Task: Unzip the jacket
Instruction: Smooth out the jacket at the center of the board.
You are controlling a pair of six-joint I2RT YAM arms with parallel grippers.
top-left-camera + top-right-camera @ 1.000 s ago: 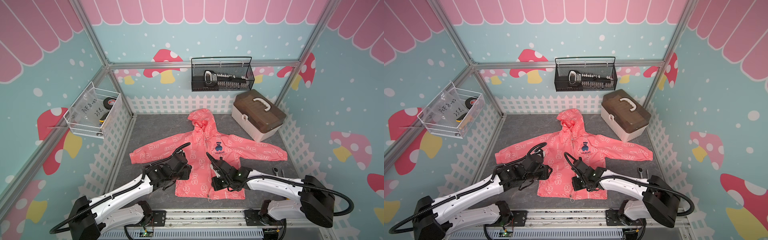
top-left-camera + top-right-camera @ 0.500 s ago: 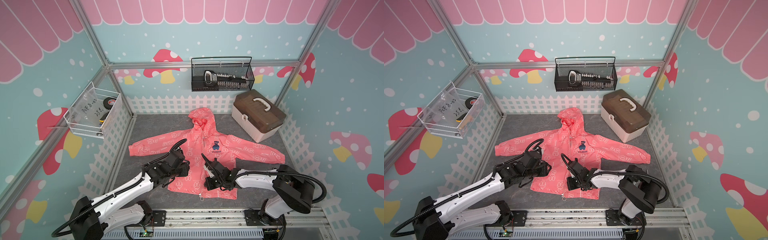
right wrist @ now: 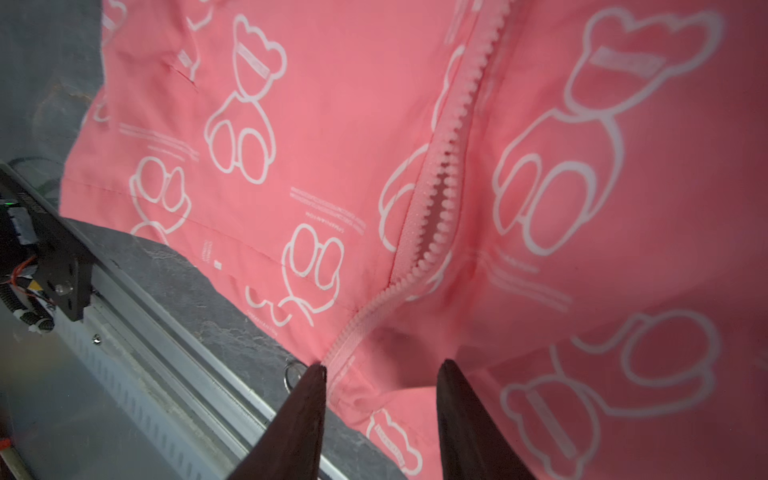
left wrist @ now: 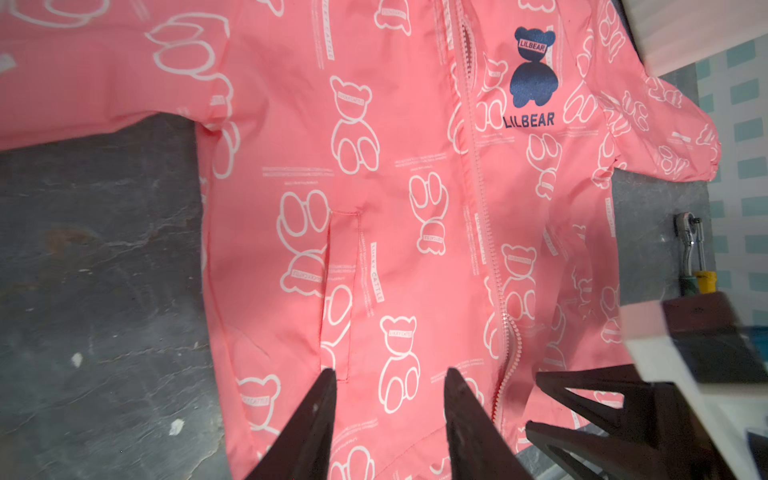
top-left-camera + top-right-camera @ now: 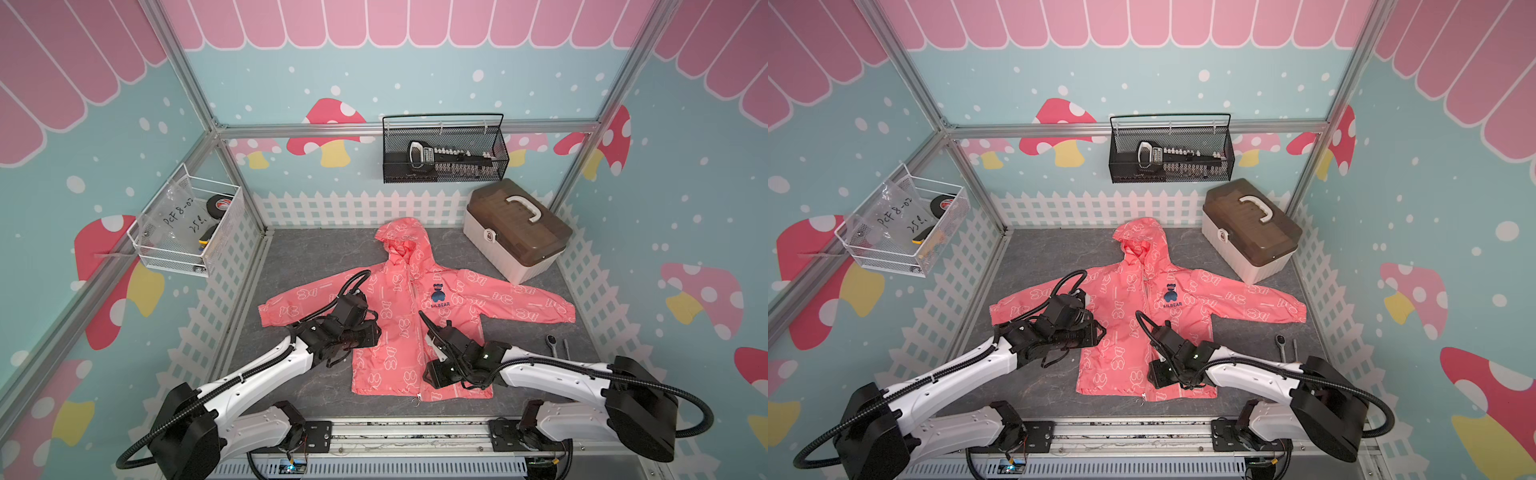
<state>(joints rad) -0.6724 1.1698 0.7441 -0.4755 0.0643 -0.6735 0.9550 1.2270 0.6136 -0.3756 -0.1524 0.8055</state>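
The coral-pink jacket [image 5: 399, 316] [image 5: 1125, 316] lies flat and face up on the grey mat, hood toward the back wall. Its front zipper [image 4: 478, 178] runs down the middle, and the teeth gape apart low down [image 3: 440, 199]. A metal pull ring [image 3: 293, 376] rests at the hem. My left gripper [image 5: 376, 332] [image 4: 391, 372] hovers open over the panel with the pocket, holding nothing. My right gripper [image 5: 428, 378] [image 3: 383, 365] stands open over the hem, one fingertip beside the zipper's lower end. Its fingers [image 4: 582, 399] show in the left wrist view.
A beige toolbox [image 5: 515, 232] with a brown lid stands at the back right. A black wire basket [image 5: 444, 153] hangs on the back wall, a white one [image 5: 187, 228] on the left wall. A ratchet wrench [image 5: 552, 343] lies right of the jacket. The metal rail [image 5: 415, 432] borders the front.
My right gripper was shut at the lower zipper and has now opened. The jacket was dragged a little leftward and has settled back. The left gripper has kept its opening.
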